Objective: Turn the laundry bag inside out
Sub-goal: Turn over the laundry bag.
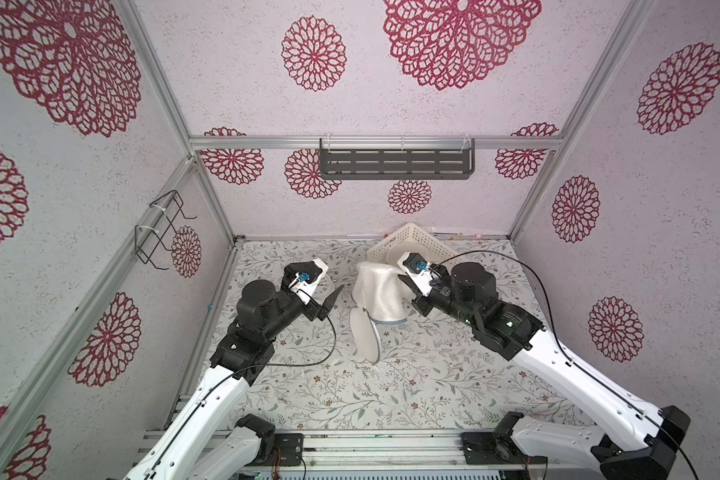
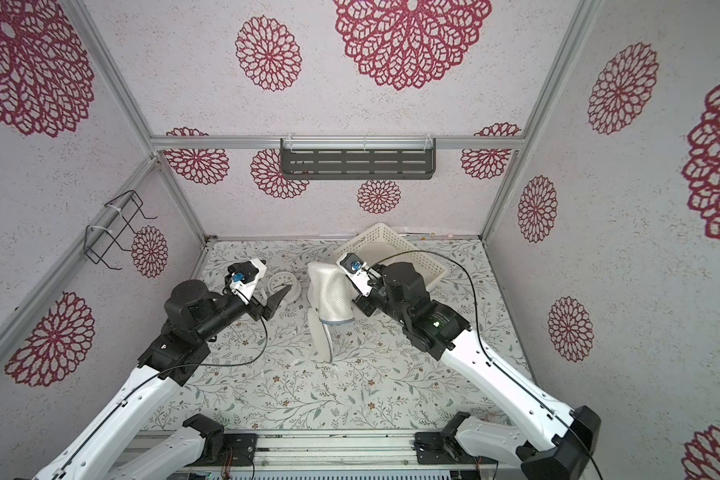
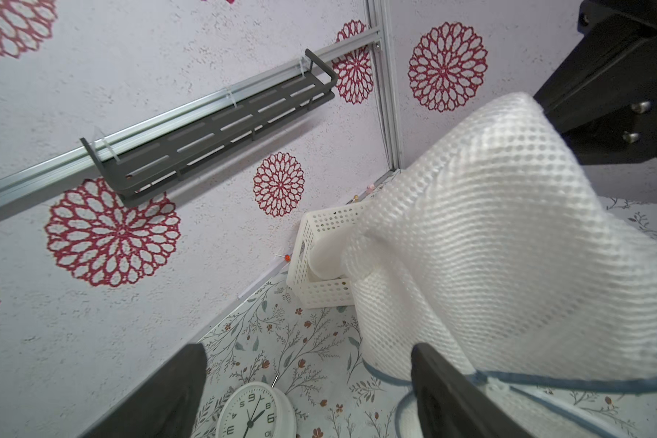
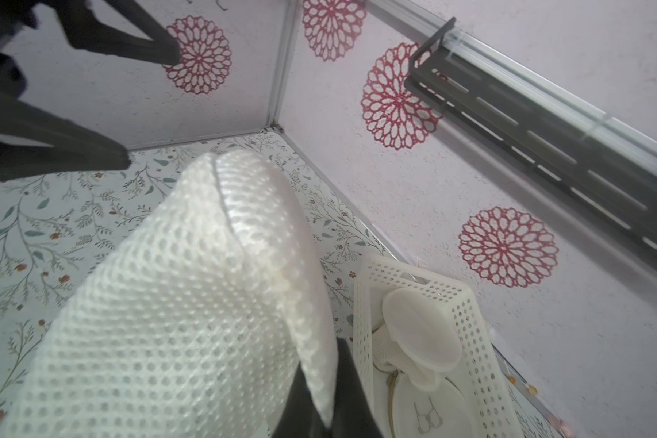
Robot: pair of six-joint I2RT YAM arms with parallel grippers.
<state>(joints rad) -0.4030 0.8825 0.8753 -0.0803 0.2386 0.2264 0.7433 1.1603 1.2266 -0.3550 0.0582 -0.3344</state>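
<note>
Bag (image 1: 377, 297) hoisted over table (image 1: 433, 374) centre, blue-trimmed mouth down, disc (image 1: 364, 336) dangling below. Right gripper (image 1: 409, 286) clamped on mesh. Left gripper (image 3: 308, 356) spread wide, empty, just beside bag. Judgement: roughly midway, can't tell which face is out. Left needs rim grip.

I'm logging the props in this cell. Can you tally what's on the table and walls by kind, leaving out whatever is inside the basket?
Mesh laundry bag: 1
Perforated basket: 1
Alarm clock: 1
Grey wall shelf: 1
Black wire rack: 1
Total: 5
</note>
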